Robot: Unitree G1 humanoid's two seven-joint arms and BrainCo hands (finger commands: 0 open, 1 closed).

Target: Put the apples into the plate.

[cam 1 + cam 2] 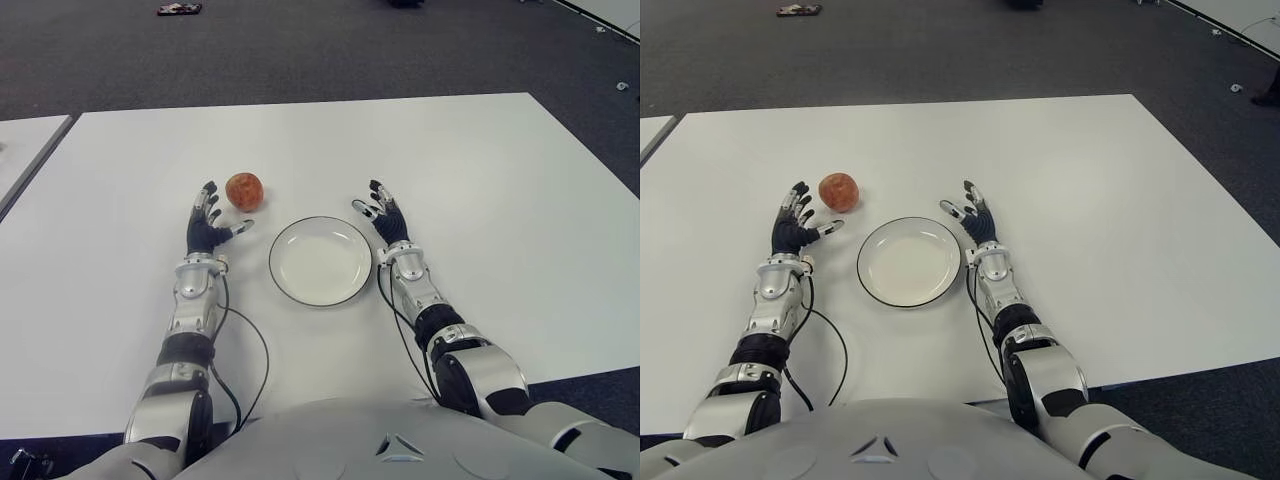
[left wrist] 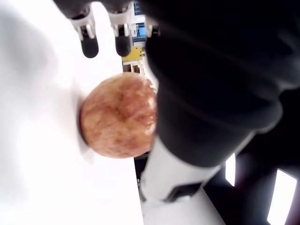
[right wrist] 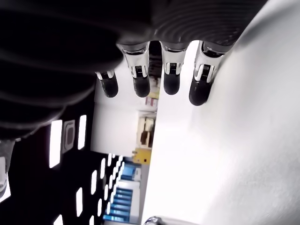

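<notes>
One reddish apple (image 1: 245, 191) sits on the white table (image 1: 480, 180), to the left of and a little beyond the white plate (image 1: 320, 261), which holds nothing. My left hand (image 1: 210, 222) lies just short of the apple on its near left, fingers spread, not touching it; the left wrist view shows the apple (image 2: 119, 116) close beyond the fingertips (image 2: 89, 47). My right hand (image 1: 380, 215) shows beside the plate's right rim, fingers extended and holding nothing.
A second white table edge (image 1: 25, 150) shows at the far left. Dark carpet (image 1: 300, 50) lies beyond the table, with a small dark object (image 1: 179, 9) on it. Black cables (image 1: 255, 350) run along both forearms.
</notes>
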